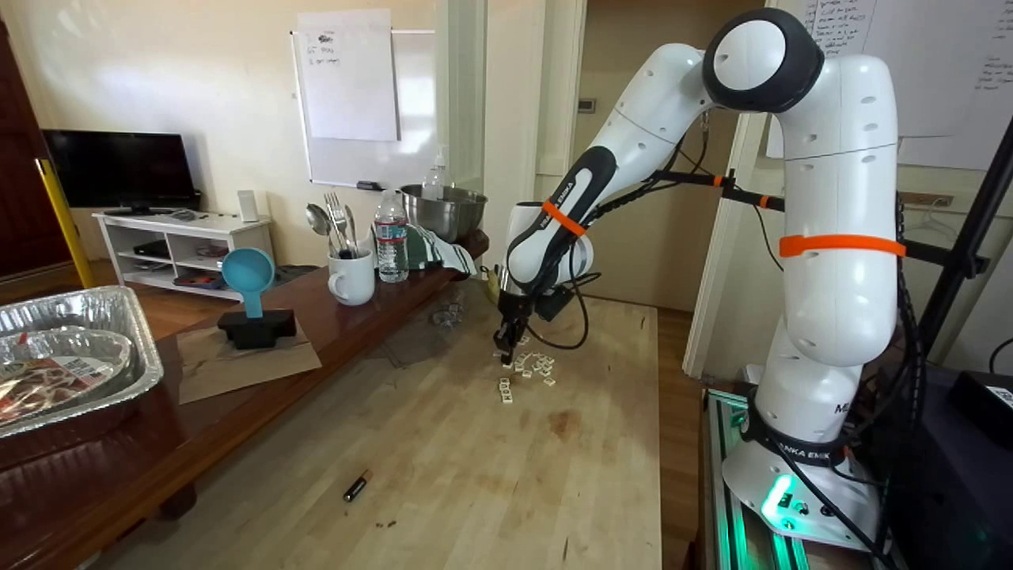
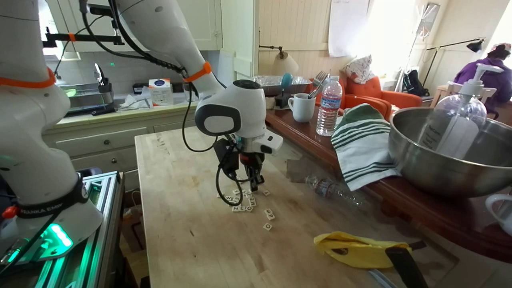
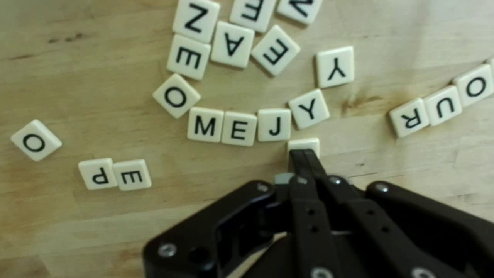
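While tiles [image 3: 238, 129] dot the table [image 2: 188, 248] near drawers [image 2: 90, 145], the gripper [image 3: 303, 155] is closed; a mug [image 1: 358, 279] holds cutlery [image 1: 337, 220]; a bowl [image 2: 444, 172], a bottle [image 2: 451, 130].

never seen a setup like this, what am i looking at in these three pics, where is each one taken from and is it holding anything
You are looking at a white robot arm leaning over a wooden table. The black part at its end is the gripper, which does the grasping. Two pictures view the scene from different places outside the arm; the close-up is a wrist view, looking past the gripper at the table.

On the table lie many letter tiles, a battery and a bottle on its side. The gripper is shut, and I see nothing held in it. It hides part of one tile; whether it touches that one, I can't tell.
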You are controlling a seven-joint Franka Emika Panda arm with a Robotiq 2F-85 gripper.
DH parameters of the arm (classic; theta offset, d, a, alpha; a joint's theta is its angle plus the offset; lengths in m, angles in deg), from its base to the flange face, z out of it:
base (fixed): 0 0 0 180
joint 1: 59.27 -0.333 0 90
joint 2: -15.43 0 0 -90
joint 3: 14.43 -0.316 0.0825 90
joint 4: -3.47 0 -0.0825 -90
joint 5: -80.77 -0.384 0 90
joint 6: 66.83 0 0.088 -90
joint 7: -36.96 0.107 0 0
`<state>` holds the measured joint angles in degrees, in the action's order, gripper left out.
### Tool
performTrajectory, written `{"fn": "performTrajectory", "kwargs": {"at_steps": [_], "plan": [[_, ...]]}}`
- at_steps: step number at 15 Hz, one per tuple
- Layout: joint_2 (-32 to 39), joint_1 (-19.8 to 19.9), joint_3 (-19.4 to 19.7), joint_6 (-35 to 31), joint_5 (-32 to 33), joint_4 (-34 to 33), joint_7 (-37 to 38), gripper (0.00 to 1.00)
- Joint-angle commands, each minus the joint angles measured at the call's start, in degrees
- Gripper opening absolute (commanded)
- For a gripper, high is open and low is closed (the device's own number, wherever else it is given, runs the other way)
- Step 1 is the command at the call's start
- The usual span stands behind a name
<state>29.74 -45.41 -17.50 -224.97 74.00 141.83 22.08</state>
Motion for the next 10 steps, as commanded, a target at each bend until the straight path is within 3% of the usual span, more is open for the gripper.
{"fn": "performTrajectory", "kwargs": {"at_steps": [1, 10], "plan": [[1.0, -1.7, -0.3, 3.7, -5.6, 0.1, 3.0, 0.0], [1.1, -5.2, 1.6, 3.6, -10.8, 0.1, 16.1, 0.0]]}}
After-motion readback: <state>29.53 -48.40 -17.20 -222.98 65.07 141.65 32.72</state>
